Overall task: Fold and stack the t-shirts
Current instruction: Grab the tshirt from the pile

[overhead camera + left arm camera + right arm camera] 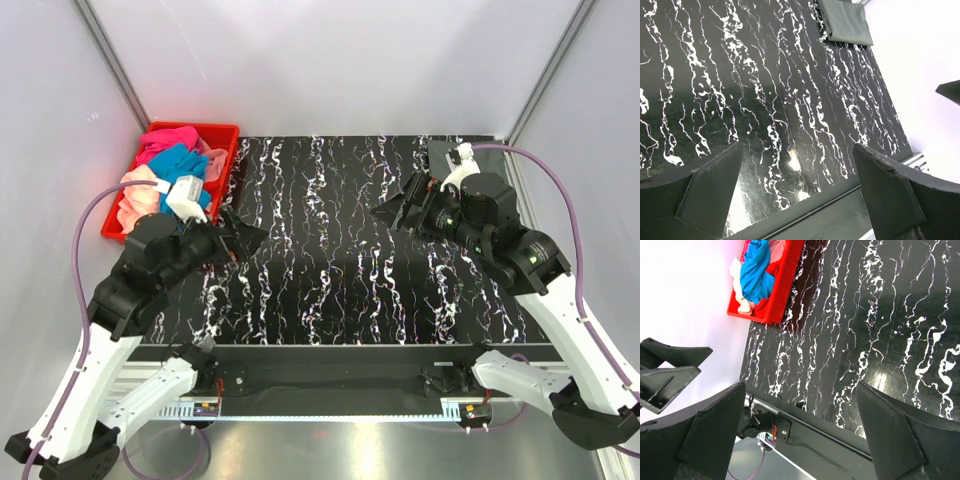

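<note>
Cloth fills the red plastic bin point(228, 130) at the far left edge of the table: a bright blue t-shirt point(180, 162) lies crumpled on top, a hot pink t-shirt point(168, 138) is behind it and a peach t-shirt point(135, 195) is on the near side. A dark grey t-shirt point(845, 22) lies folded flat at the far right corner of the black marbled table point(330, 270). The left gripper point(240, 240) hangs over the table just beside the bin, its jaws spread wide and holding nothing. The right gripper point(395, 212) hangs over the right part, near the grey one, jaws equally wide and empty.
</note>
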Robot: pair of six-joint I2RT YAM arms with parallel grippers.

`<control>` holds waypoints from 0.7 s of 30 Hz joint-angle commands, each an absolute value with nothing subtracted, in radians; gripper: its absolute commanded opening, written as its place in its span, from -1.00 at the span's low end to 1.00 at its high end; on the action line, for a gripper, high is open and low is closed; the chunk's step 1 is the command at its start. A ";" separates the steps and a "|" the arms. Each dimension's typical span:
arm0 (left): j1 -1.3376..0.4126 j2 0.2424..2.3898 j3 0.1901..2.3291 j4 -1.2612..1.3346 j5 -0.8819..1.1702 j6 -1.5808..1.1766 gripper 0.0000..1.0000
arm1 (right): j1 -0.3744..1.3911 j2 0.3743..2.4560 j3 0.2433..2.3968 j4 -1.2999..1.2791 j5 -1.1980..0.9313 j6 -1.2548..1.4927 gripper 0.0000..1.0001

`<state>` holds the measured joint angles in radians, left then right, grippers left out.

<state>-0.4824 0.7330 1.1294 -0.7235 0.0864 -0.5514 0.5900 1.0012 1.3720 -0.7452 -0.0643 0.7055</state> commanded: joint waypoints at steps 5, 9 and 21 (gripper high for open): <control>-0.479 0.771 1.144 -0.653 -0.079 -0.563 0.97 | 0.595 0.994 1.390 -0.716 -0.029 0.701 1.00; -0.471 0.899 1.196 -0.695 -0.360 -0.578 0.97 | 0.595 0.973 1.370 -0.709 -0.018 0.692 0.99; -0.088 1.411 1.351 -0.584 -0.578 -0.499 0.78 | 0.595 0.902 1.305 -0.675 -0.031 0.623 0.99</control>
<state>-0.1635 1.3209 1.2831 -0.6411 -0.4946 -0.5285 0.5900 0.9176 1.3045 -0.7227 -0.0422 0.6678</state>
